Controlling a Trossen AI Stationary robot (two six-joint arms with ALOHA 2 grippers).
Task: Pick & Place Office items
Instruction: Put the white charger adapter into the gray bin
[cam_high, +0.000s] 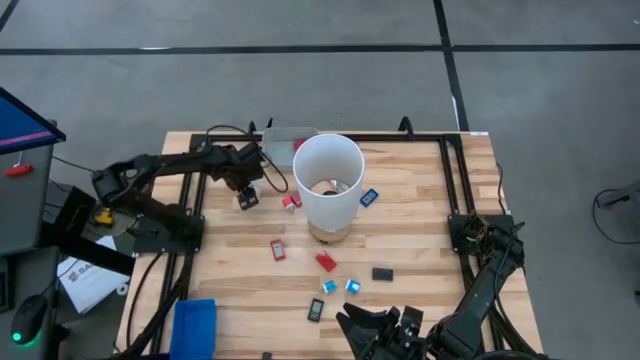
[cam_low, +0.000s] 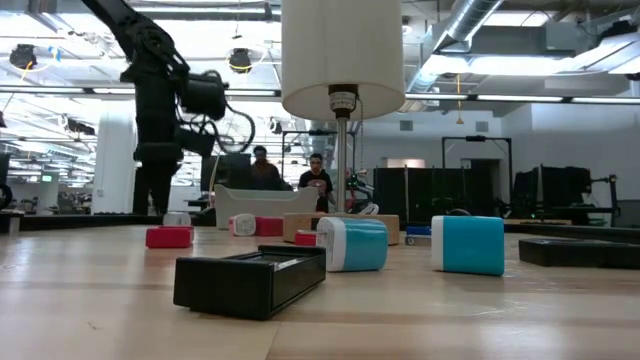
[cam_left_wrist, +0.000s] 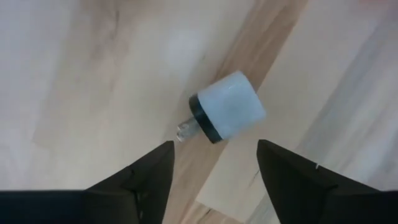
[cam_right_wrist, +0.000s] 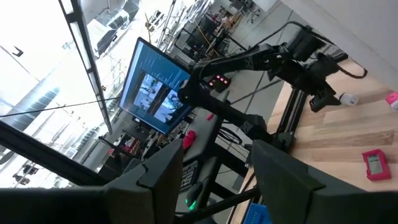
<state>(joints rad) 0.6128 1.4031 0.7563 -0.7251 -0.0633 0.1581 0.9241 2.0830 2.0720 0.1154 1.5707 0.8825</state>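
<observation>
At the far left of the desk (cam_high: 420, 230), the left gripper (cam_high: 247, 188) hovers just above a small white piece with a black band (cam_left_wrist: 227, 107), its fingers spread apart with nothing between them; the piece lies on the bare wood, so this pick is judged as not yet made. Moving rightward, most office items lie loose: a red piece (cam_high: 278, 249) in the open, a red and white piece (cam_high: 291, 201) just beside the tall white cylinder (cam_high: 327, 182), another red one (cam_high: 326, 262) in front of the cylinder, two light blue pieces (cam_high: 340, 287) near each other, a black piece (cam_high: 315, 310) toward the near edge, a blue piece (cam_high: 369, 197) a little clear of the cylinder's right side, and a black piece (cam_high: 382, 273) further right. Something dark shows inside the cylinder, too unclear to name. At the near right edge the right gripper (cam_high: 385, 330) waits, fingers part open and empty. By this showing, the sorting looks barely begun.
</observation>
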